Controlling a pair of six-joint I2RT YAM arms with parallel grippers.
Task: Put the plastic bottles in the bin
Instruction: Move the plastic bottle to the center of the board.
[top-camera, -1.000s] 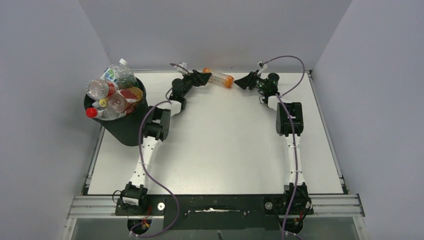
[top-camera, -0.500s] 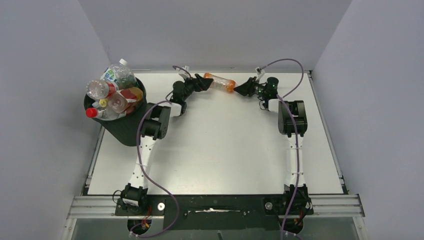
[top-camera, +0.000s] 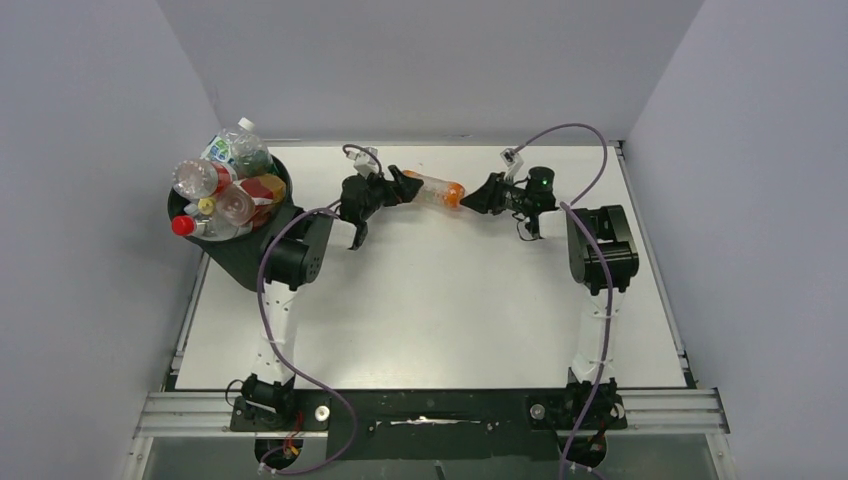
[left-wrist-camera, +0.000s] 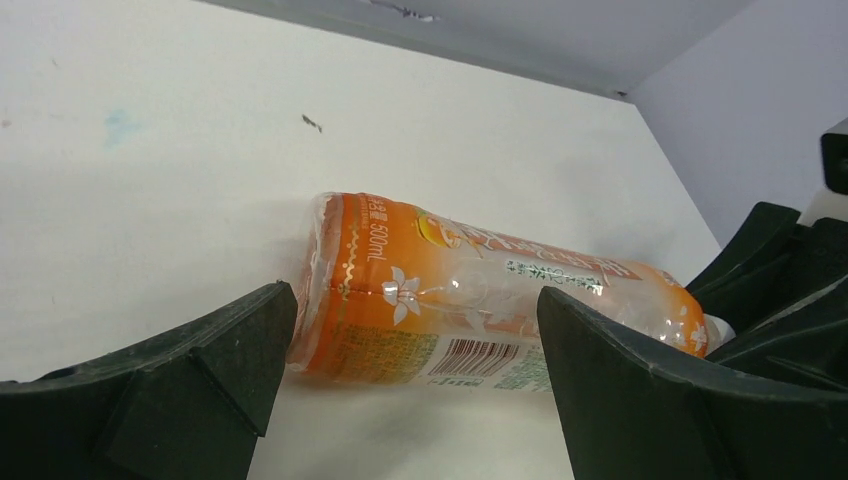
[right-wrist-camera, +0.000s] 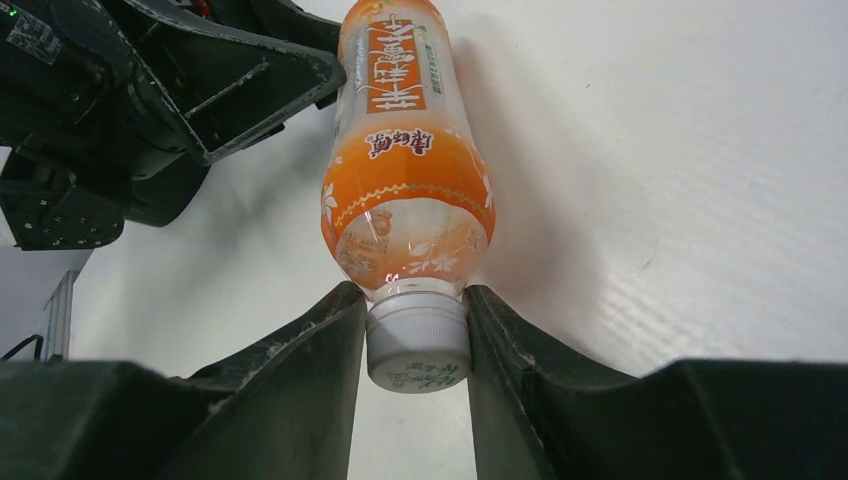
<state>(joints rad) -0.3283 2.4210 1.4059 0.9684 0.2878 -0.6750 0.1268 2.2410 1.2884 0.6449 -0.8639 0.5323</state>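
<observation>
One orange bottle (top-camera: 430, 189) is left outside, lying on its side at the far middle of the surface (top-camera: 450, 300), well apart from the bin (top-camera: 250, 262). The right pincer (right-wrist-camera: 415, 305) is closed on its white cap (right-wrist-camera: 418, 345). The left pincer (left-wrist-camera: 415, 310) stands wide open at its base end. The bin, far left, is heaped above its rim with bottles (top-camera: 225, 185), clear, red and yellow. Nearly done, I judge: this last one has yet to go onto a full pile

Heaped bottles (top-camera: 222, 190) across the bin (top-camera: 248, 264) mouth
</observation>
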